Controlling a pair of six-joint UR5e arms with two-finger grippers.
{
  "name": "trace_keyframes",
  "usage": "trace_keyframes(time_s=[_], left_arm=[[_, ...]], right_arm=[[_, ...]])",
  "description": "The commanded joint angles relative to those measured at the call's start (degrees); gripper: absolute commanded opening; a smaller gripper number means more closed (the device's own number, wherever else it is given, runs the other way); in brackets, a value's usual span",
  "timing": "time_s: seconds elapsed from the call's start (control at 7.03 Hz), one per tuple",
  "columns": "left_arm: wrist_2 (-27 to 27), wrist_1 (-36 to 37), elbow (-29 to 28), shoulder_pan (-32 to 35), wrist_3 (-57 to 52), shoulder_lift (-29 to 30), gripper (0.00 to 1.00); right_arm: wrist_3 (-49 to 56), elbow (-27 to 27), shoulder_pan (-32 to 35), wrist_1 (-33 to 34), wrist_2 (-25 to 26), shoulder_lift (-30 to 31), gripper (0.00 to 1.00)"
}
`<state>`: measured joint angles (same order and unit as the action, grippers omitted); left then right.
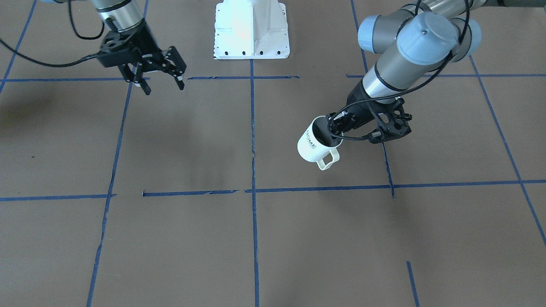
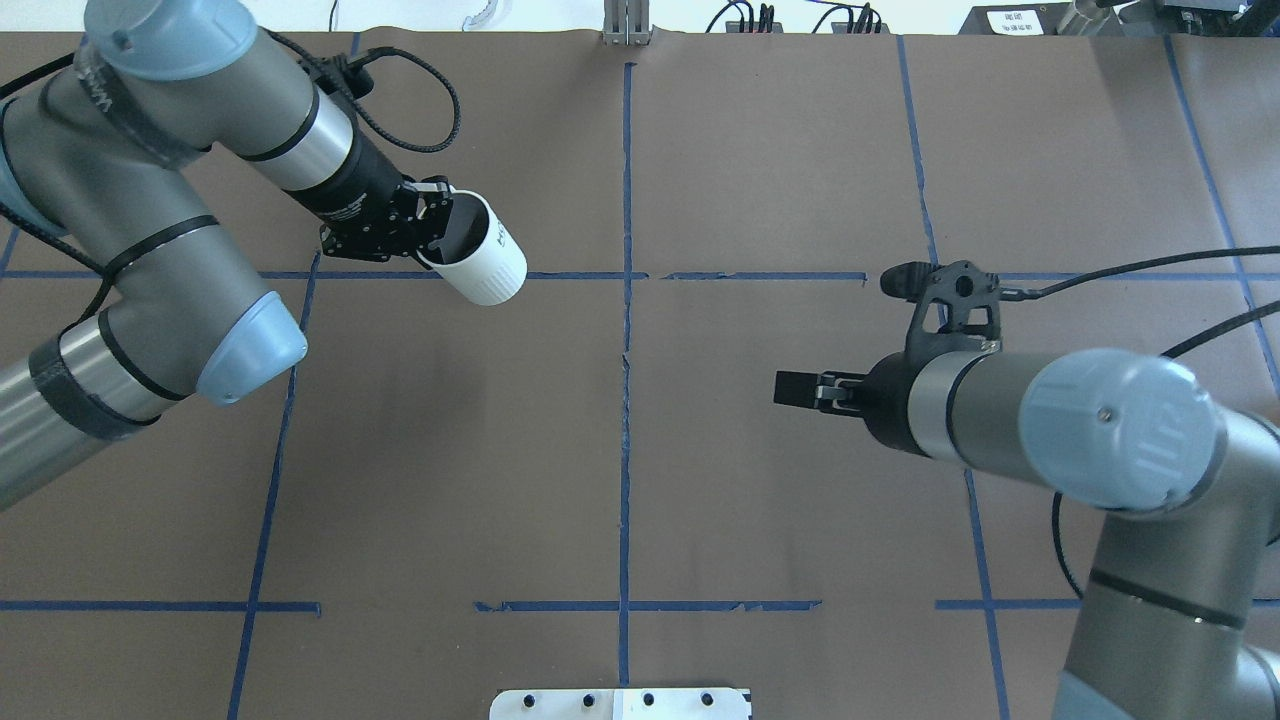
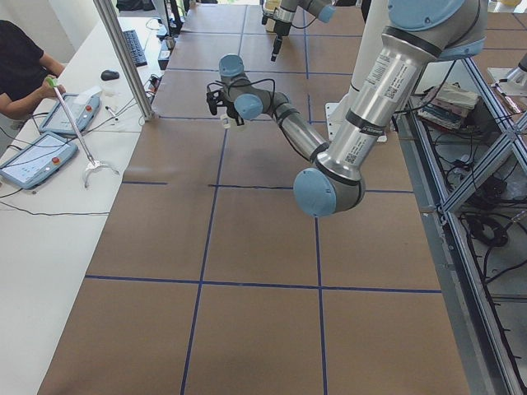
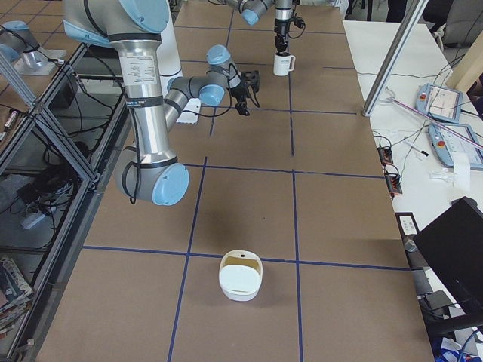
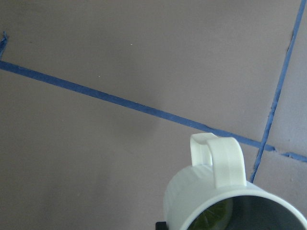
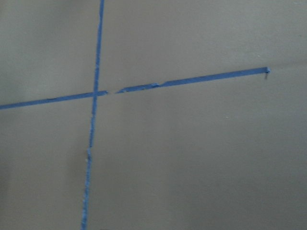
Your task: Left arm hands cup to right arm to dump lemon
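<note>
Now | cup [image 1: 311,147] tilted, base centreward | left tool [image 1: 336,131] clamps rim | right tool [image 1: 164,88] spread, empty

Left pincer [image 1: 336,131] clenched; right pincer [image 1: 164,87] spread

Light falls on my surface [image 1: 298,238] evenly from above, so the shadows are soft, without sharp borders: a wide dark patch lies at the left edge of the front-facing view, and a fainter one below the cup [image 1: 315,145]. The white base plate [image 1: 251,30] there is overexposed, its details washed out by glare. The overhead view is clear and moderately bright. My left wrist camera sees the cup very near, a little soft, its inside dim. My right wrist picture is the worst, blurred all over, the blue tape [image 6: 96,120] smeared. Both side views are bright, and the metal pole [image 3: 123,58] leans because of the wide lens
</note>
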<state>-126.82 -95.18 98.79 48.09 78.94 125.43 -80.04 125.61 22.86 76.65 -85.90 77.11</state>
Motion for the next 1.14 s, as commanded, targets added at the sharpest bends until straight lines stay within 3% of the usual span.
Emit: trace_keyframes(time_s=[0.0, 0.28, 0.57, 1.0], left_arm=[[1.13, 4.04, -1.23, -0.19, 0.33, 4.90, 0.00], [2.10, 4.04, -2.72, -0.46, 2.71, 6.92, 0.00], [2.89, 9.89, -2.82, -2.82, 2.71, 11.30, 0.00], [4.12, 13.00, -2.64, -6.43, 2.71, 15.10, 0.00]], right_arm=[[-9.89, -0.79, -4.93, -0.09, 8.02, -5.02, 1.00], [-12.95, -0.71, -6.07, -0.36, 9.59, -6.18, 1.00], [-5.97, -0.62, -10.80, -0.18, 23.60, -8.01, 1.00], [9.32, -1.76, -15.29, -0.36, 34.71, -7.68, 0.96]])
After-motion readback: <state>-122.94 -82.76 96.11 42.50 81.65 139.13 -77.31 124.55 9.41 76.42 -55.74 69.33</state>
